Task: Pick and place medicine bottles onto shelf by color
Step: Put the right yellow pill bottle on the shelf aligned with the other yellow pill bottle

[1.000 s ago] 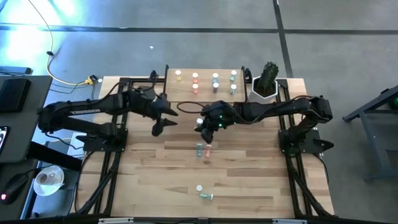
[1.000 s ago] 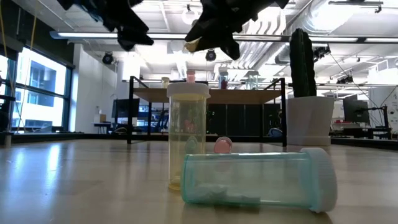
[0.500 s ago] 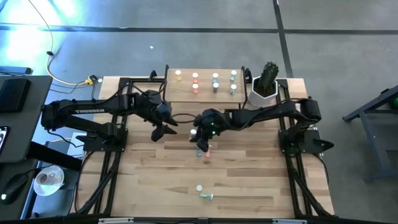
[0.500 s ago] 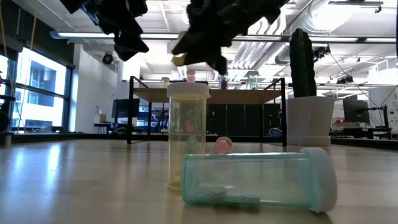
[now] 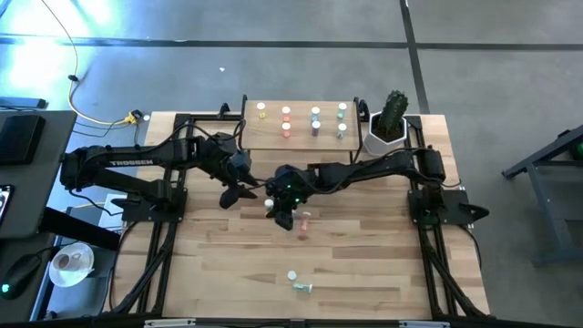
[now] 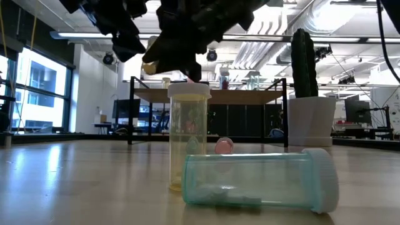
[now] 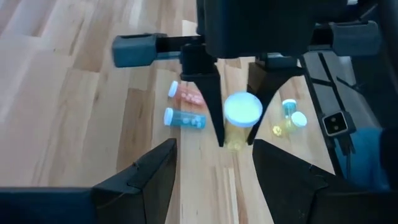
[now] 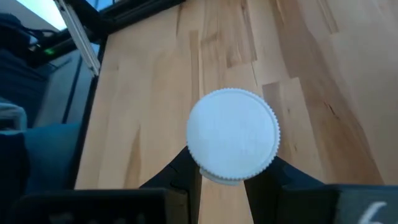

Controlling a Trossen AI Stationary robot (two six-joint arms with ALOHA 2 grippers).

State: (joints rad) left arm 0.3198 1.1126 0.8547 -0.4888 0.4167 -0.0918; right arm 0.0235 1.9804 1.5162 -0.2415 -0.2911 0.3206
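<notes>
Right end effector (image 5: 276, 206) is over the middle of the tabletop (image 5: 364, 264), fingers clamped on a yellow bottle (image 7: 240, 118) with a white cap (image 8: 232, 136), carried clear of the wood. Right beside it hangs the left end effector (image 5: 239, 193), fingers spread wide and holding nothing, facing the carried bottle head-on; this looks like a handover being set up, or simply the left arm waiting its turn. On the tabletop just beyond, a pink bottle (image 7: 186, 93) and a blue bottle (image 7: 185, 118) lie on their sides, a small gap between them. Nearer the front edge, another yellow bottle (image 6: 187, 134) stands upright with a green bottle (image 6: 259, 180) lying against it. The shelf (image 5: 301, 128) at the back already carries several bottles in rows. Next, I'd say, the held bottle must travel back to the shelf's yellow spot on the left and be set upright without knocking its neighbours.
</notes>
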